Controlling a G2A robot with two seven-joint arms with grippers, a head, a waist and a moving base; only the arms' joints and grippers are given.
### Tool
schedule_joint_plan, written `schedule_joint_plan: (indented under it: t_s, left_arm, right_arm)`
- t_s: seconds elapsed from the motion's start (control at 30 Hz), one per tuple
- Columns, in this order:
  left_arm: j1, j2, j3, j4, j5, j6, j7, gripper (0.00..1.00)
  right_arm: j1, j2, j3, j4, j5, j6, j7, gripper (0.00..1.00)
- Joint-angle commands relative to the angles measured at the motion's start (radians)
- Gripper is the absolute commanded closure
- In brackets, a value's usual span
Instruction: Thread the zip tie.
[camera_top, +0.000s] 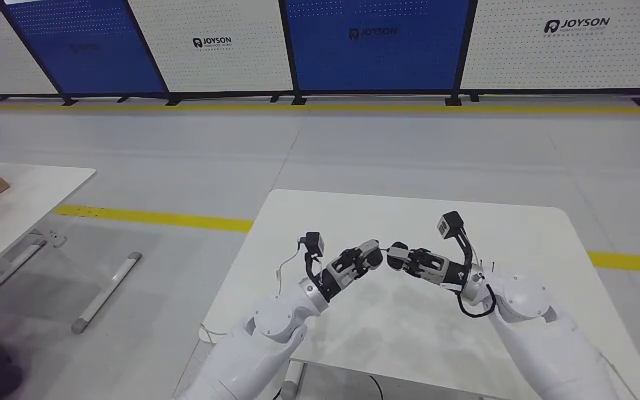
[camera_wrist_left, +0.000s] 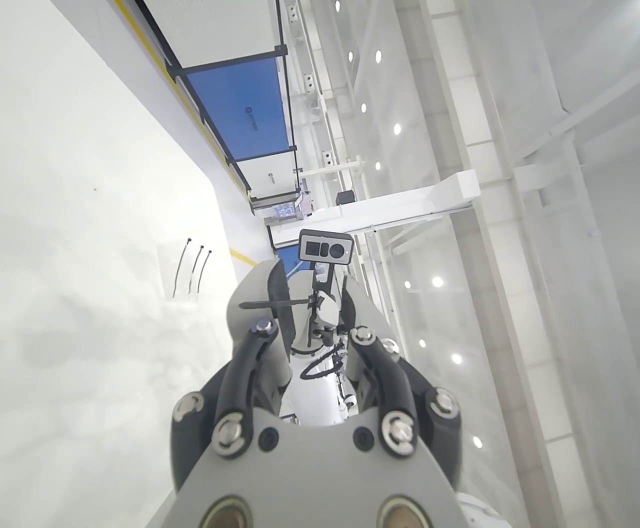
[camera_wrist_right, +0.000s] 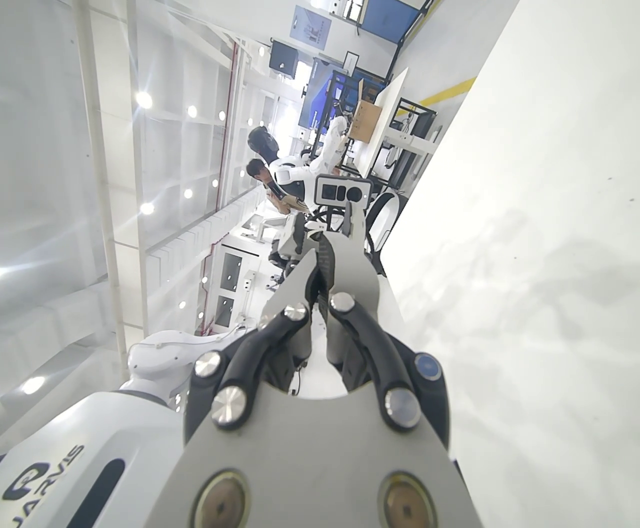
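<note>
The black plastic zip tie (camera_wrist_left: 257, 304) is held up above the white surface (camera_top: 520, 230). Its thin strap lies across one finger (camera_wrist_left: 276, 292) of the left claw (camera_wrist_left: 312, 287), whose jaws stand slightly apart. The strap's far end runs to the right claw (camera_wrist_right: 325, 250), which is pinched narrow and seemingly grips it. Both claws meet tip to tip. Three spare black zip ties (camera_wrist_left: 192, 267) lie side by side on the surface, well apart from both claws.

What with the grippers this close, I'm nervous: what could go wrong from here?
1. The tie lies across one finger of the open left gripper; closing may knock it aside.
2. The right gripper pinches it in mid-air above the table; a slip would drop it.
3. The grippers stand tip to tip and could bump.
</note>
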Motion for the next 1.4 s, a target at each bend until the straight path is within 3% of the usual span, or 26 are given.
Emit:
schedule_joint_plan:
  t_s: [0.0,0.3,0.4,0.87,0.9,0.93,1.13,1.37]
  left_arm:
    - [0.001,0.0,0.0,0.0,0.003,-0.001,0.001,0.82]
    - [0.009,0.001,0.004,0.002,0.048,-0.018,-0.003,0.86]
    - [0.009,0.001,0.004,0.004,0.051,-0.018,0.001,1.0]
    - [0.001,-0.001,0.006,0.013,0.045,-0.018,0.006,1.0]
    - [0.001,-0.001,0.006,0.014,0.046,-0.018,0.006,1.0]
    - [0.001,-0.001,0.006,0.014,0.047,-0.019,0.006,1.0]
    - [0.004,-0.002,0.002,0.012,0.06,-0.005,0.037,1.0]
    - [0.01,0.003,-0.024,0.018,0.075,0.025,0.053,1.0]
  right_arm:
    - [0.0,0.0,0.0,0.0,0.0,0.0,0.0,1.0]
    - [0.0,0.0,0.0,0.0,0.0,0.0,0.0,1.0]
    - [0.0,0.0,0.0,0.0,0.0,0.0,0.0,1.0]
    - [0.0,0.0,0.0,0.0,0.0,0.0,0.0,1.0]
    - [-0.007,0.0,0.0,-0.007,-0.005,0.006,-0.013,0.73]
    - [-0.011,0.0,0.0,-0.015,-0.009,0.014,-0.02,0.0]
    - [-0.027,0.007,0.036,-0.029,-0.001,0.055,0.002,0.0]
    - [-0.085,0.041,0.176,-0.03,0.068,0.063,0.073,0.0]
